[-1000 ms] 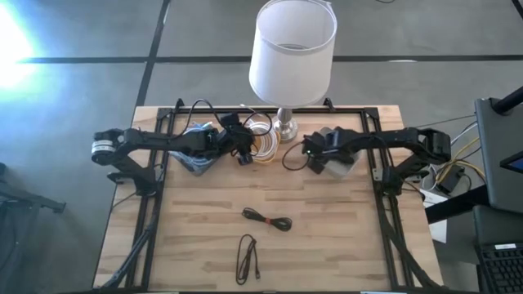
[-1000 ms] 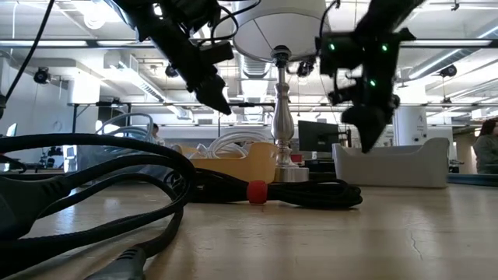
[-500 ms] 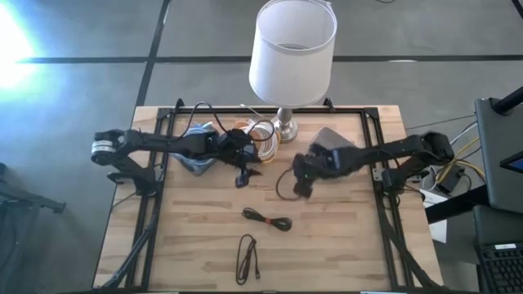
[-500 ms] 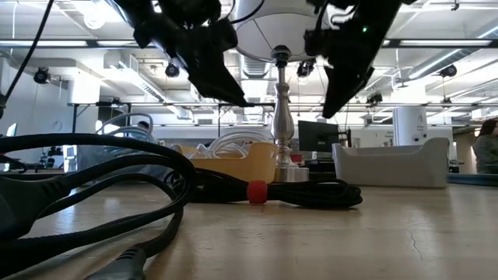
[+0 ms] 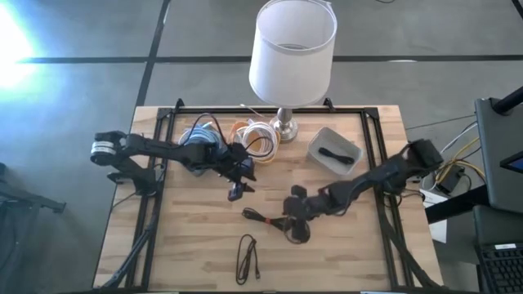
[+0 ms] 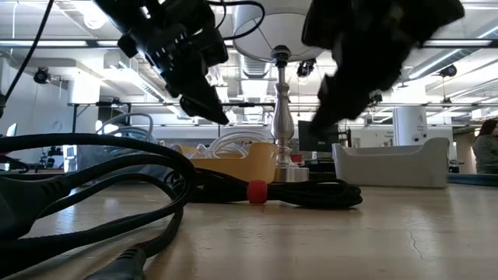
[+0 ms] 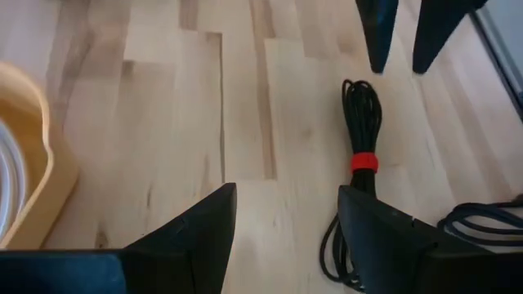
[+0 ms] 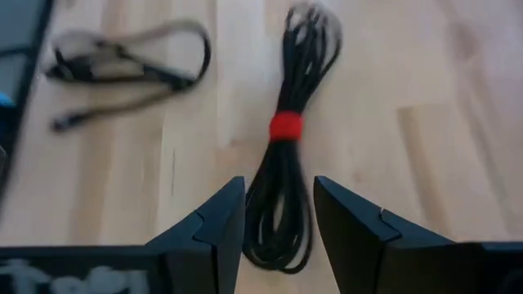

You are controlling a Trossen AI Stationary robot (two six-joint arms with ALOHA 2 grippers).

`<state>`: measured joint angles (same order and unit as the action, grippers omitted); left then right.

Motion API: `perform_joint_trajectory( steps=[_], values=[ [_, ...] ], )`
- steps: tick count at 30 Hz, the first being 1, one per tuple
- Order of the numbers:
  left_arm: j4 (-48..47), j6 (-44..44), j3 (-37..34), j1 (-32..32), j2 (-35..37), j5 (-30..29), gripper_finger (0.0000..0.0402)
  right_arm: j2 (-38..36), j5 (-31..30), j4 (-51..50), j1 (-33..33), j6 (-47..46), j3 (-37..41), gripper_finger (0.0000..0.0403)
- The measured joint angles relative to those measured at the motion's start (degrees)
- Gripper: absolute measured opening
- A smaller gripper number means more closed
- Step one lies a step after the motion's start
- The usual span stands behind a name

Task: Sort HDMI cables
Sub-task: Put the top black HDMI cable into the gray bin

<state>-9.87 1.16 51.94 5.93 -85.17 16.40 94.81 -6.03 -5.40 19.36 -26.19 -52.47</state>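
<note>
Black cable bundle [image 8: 288, 155] with red tie lying mid-table, right gripper [image 8: 276, 219] fingers apart just above one end, left gripper [image 7: 282, 220] wide apart nearby, overhead view alone showing another black cable [image 5: 337, 155] in grey tray [image 5: 316, 144]

Lamp shade [image 5: 292, 51] hides most of its stem from above. Low view: nearest black cable [image 6: 85, 194] blurred, cut off at nine o'clock. Right arm [image 6: 373, 47] smeared.
</note>
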Motion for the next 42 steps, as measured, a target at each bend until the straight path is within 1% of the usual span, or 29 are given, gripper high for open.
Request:
perform_joint_trajectory(
  steps=[4,8,11,16,21,23,25,29,31,36,39,42],
  values=[
    [1.38,0.55,-1.40,-0.08,0.00,-0.30,0.0218,5.60,-2.87,-0.10,1.07,-0.39,-1.10,0.0141],
    [2.37,0.62,-2.15,-0.10,0.00,-0.28,0.0218,10.88,-3.14,-0.37,1.03,-0.42,-2.16,0.0139],
    [2.39,0.62,-2.46,-0.10,0.00,-0.28,0.0218,13.49,-3.57,-0.33,1.06,-0.63,-3.43,0.0139],
    [2.77,0.62,-2.49,-0.10,0.00,-0.39,0.0218,15.69,-3.67,-1.20,1.09,-0.90,-5.48,0.0139],
    [3.00,0.62,-2.49,-0.10,0.00,-0.68,0.0218,15.19,-3.25,-5.42,1.11,3.13,-7.43,0.0138],
    [3.02,0.62,-2.49,-0.10,0.00,-0.79,0.0218,14.93,-3.07,-8.39,1.07,3.59,-8.73,0.0131],
    [3.00,0.62,-2.49,-0.10,0.00,-0.87,0.0218,14.48,-2.49,-13.86,1.07,4.08,-9.98,0.0115],
    [3.47,0.62,-2.49,-0.10,0.00,-1.00,0.0218,13.97,-2.33,-23.30,1.13,3.93,-12.91,0.0056],
    [3.59,0.61,-2.49,-0.10,0.00,-1.02,0.0218,13.97,-2.45,-25.26,1.16,3.88,-14.30,0.0025],
    [3.86,0.60,-2.49,-0.10,0.00,-1.03,0.0218,13.88,-3.39,-32.14,1.16,3.69,-17.45,0.0019],
    [3.84,0.60,-2.49,-0.10,0.00,-1.04,0.0218,13.17,-6.22,-38.65,1.16,2.17,-20.50,0.0016],
    [3.86,0.60,-2.49,-0.10,0.00,-1.05,0.0218,12.10,-9.16,-46.87,1.16,-1.99,-23.25,0.0015]
  ],
)
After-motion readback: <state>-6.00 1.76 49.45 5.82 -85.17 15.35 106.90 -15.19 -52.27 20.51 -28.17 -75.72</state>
